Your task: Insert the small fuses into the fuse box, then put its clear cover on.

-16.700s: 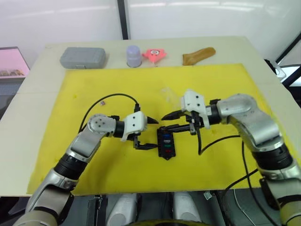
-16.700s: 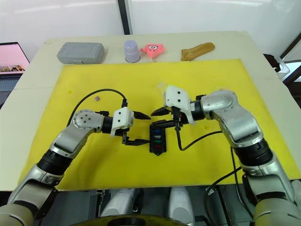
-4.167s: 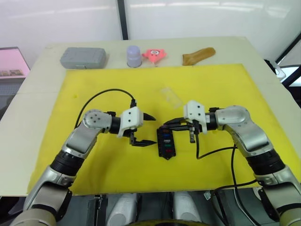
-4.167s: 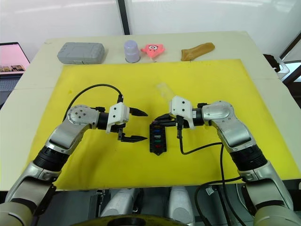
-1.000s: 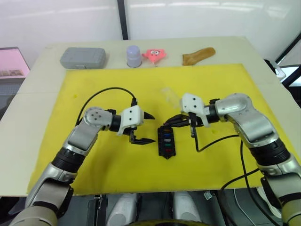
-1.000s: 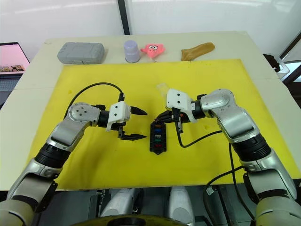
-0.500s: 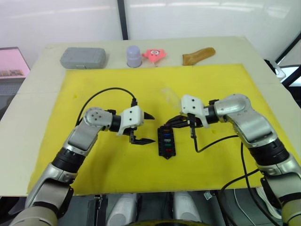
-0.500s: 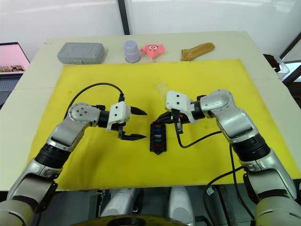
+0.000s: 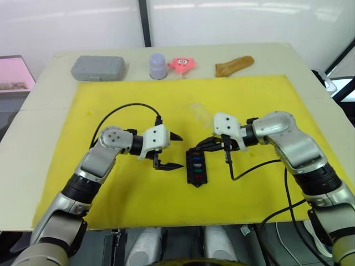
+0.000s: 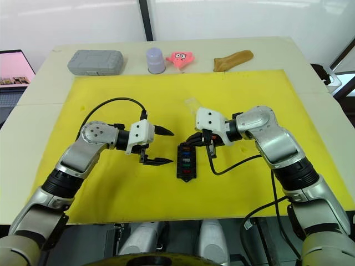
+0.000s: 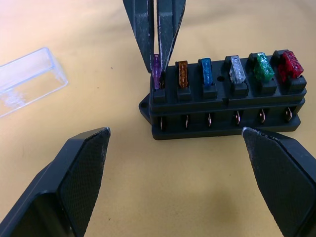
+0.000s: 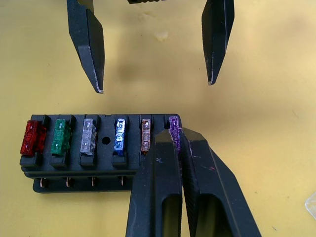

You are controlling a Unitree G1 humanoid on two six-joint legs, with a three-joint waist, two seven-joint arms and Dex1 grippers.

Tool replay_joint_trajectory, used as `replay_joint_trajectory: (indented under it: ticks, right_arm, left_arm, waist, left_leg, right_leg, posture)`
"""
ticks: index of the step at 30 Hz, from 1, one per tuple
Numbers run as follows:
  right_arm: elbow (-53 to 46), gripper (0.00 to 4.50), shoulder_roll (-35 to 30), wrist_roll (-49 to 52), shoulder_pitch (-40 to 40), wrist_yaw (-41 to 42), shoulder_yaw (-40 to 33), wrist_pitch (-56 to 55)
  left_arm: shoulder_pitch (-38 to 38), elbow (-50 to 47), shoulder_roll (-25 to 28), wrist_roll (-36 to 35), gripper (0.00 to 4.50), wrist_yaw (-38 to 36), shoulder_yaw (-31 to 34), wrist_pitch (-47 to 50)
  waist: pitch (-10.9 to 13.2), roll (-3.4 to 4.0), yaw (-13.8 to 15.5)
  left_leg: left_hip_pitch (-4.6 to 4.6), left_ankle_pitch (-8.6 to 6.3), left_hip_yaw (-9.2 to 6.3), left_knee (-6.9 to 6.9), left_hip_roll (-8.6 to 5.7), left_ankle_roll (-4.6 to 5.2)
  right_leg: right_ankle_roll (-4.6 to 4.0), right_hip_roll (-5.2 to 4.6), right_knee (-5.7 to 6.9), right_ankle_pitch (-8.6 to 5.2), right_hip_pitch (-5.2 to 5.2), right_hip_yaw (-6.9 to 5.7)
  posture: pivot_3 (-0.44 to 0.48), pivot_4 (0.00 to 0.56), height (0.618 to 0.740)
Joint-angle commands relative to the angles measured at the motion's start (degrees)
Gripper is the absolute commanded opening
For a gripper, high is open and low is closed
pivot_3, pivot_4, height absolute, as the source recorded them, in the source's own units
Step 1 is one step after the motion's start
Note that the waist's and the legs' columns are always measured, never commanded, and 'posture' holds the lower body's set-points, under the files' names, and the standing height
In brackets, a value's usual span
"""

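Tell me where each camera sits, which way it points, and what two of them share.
Left eye view: on the head, looking forward and down at the yellow mat; both arms show.
Right eye view: its stereo twin, same scene.
Left wrist view: looks along the open left gripper at the fuse box.
Right wrist view: looks along the right gripper, shut on the purple fuse.
Both wrist views share the fuse box.

Pale table (image 9: pixel 33 119) under a yellow mat (image 9: pixel 266 105), white wall panels (image 9: pixel 233 22) behind.

Black fuse box (image 11: pixel 224 106), purple fuse (image 11: pixel 156 71), yellow mat (image 9: pixel 138 188)
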Motion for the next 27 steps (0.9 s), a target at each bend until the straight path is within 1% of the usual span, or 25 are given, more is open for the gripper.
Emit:
replay_joint_trajectory:
  ticks: [1, 8, 15, 27]
  right_arm:
    - [-1.0, 0.00, -0.3, -0.3, -0.5, 0.1, -0.5, -0.9]
    - [-1.3, 0.00, -0.4, -1.2, 0.0, 0.1, 0.2, -1.4]
    - [-2.6, 0.00, -0.1, 0.3, -1.4, 0.7, -0.6, 1.7]
    - [-2.3, 0.00, -0.1, 0.2, -2.0, 0.2, -0.9, 2.1]
  left_arm:
    - [-0.6, -1.3, -0.3, -0.1, 4.49, 0.3, 0.0, -0.4]
    - [-0.5, -1.4, -0.2, 0.0, 4.49, 0.3, 0.2, -0.1]
    - [-0.2, -1.7, -0.2, 0.1, 4.49, 0.3, 0.1, -0.3]
    - [-0.3, -1.5, 0.0, 0.3, 4.49, 0.2, 0.2, -0.7]
  waist:
    - [0.0, 0.00, 0.0]
    - [0.0, 0.00, 0.0]
    - [0.0, 0.00, 0.0]
    - [0.0, 0.00, 0.0]
  left_leg:
    - [0.00, 0.00, 0.00, 0.00, 0.00, 0.00]
    - [0.00, 0.00, 0.00, 0.00, 0.00, 0.00]
    - [0.00, 0.00, 0.00, 0.00, 0.00, 0.00]
    - [0.00, 0.00, 0.00, 0.00, 0.00, 0.00]
  right_leg:
    - [0.00, 0.00, 0.00, 0.00, 0.00, 0.00]
    - [0.00, 0.00, 0.00, 0.00, 0.00, 0.00]
    - [0.00, 0.00, 0.00, 0.00, 0.00, 0.00]
    - [0.00, 0.00, 0.00, 0.00, 0.00, 0.00]
  posture:
    - [0.000, 0.150, 0.740]
    - [0.000, 0.150, 0.740]
    - [0.000, 0.150, 0.740]
    - [0.000, 0.150, 0.740]
